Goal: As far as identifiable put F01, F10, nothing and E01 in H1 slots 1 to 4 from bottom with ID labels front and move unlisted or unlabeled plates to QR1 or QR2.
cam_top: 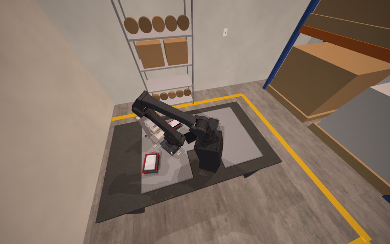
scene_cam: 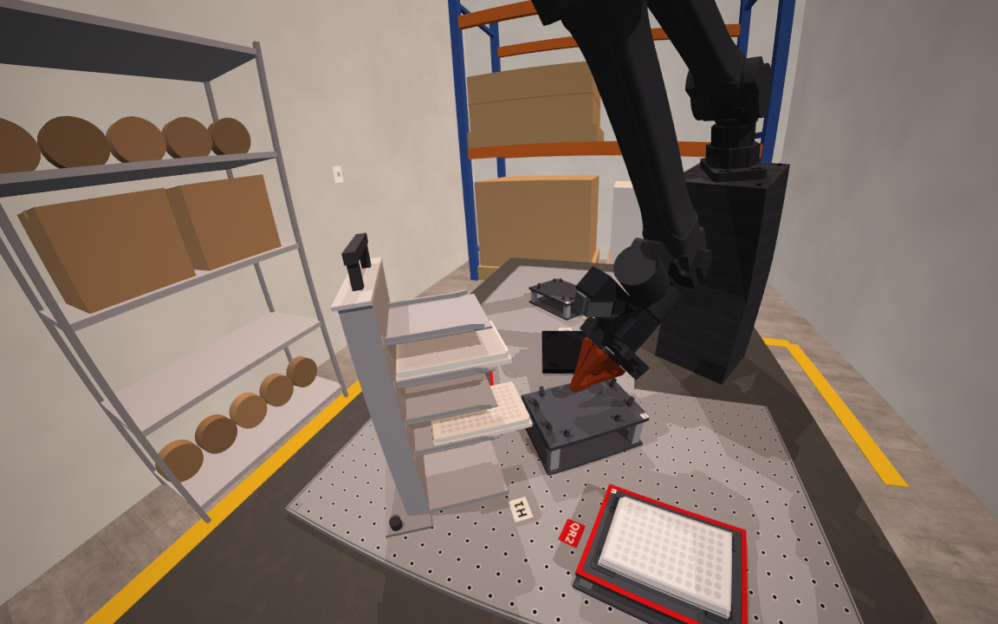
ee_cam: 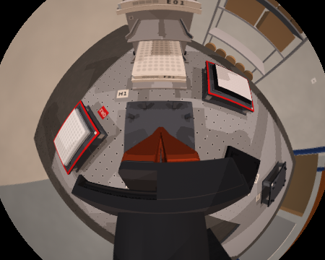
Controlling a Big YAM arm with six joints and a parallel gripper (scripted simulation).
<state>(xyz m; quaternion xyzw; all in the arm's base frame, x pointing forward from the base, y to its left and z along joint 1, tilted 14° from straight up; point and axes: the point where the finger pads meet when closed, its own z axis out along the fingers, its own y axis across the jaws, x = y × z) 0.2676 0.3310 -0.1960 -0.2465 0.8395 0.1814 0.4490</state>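
The plate hotel H1 (scene_cam: 379, 364) stands at the deck's left. A white plate (scene_cam: 452, 353) (ee_cam: 158, 3) sits in the top slot and shows E01 on its front end. A second white plate (scene_cam: 479, 419) (ee_cam: 159, 60) lies in the second slot from the bottom and sticks far out of the front. The other two slots look empty. My gripper (scene_cam: 581, 381) (ee_cam: 160, 131) is shut with its red fingers together and holds nothing. It hangs just above an empty dark nest (scene_cam: 587, 431) (ee_cam: 139, 115) in front of the hotel.
A white plate (scene_cam: 665, 555) (cam_top: 150, 162) (ee_cam: 73, 131) lies in the red-framed QR2 nest. Another plate (ee_cam: 234, 83) (cam_top: 174, 122) lies in the red-framed nest on the other side. A further dark nest (scene_cam: 557, 298) stands near the arm's base (scene_cam: 720, 271).
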